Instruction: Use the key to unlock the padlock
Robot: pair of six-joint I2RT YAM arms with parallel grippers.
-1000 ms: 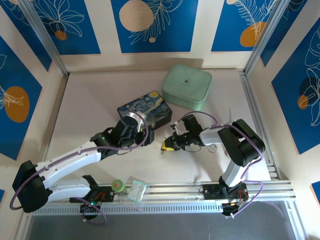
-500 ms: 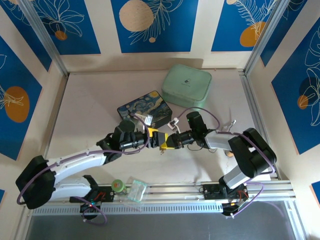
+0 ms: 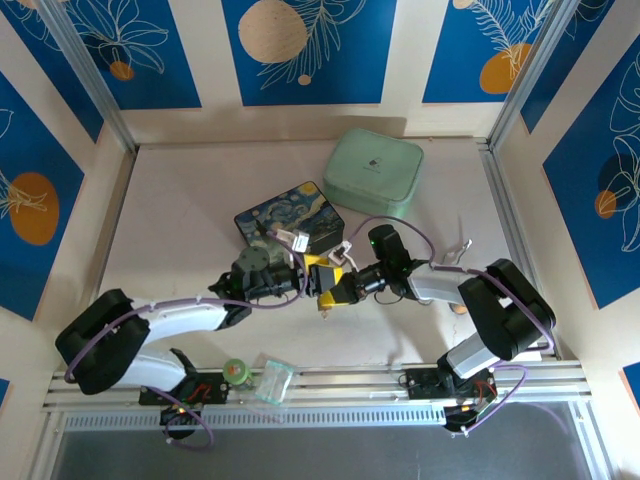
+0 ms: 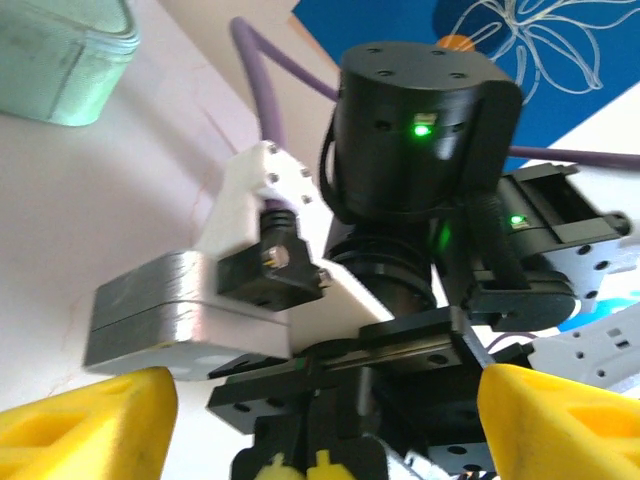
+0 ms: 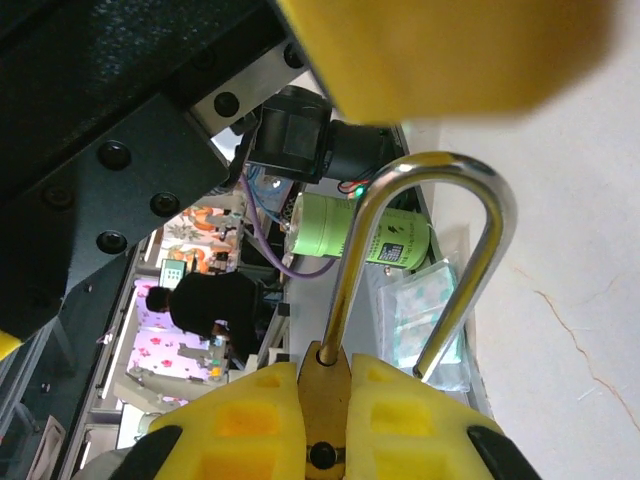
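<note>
While both arms meet near the middle of the table (image 3: 170,190), just on the near side of the painted box (image 3: 290,222), I see my right gripper (image 3: 336,291) clamped on the padlock (image 5: 322,385). Its brass body is pinched between the fingertips, and the silver shackle (image 5: 440,160) sticks out past them. My left gripper (image 4: 320,420) faces it, fingers spread wide, with one yellow pad (image 5: 450,50) just beyond the shackle.

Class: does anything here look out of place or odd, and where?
A clear packet and a green tub lie at the near rail by the left arm's base, away from the work. The padlock sits squarely in the right end effector; nothing else stands out.
</note>
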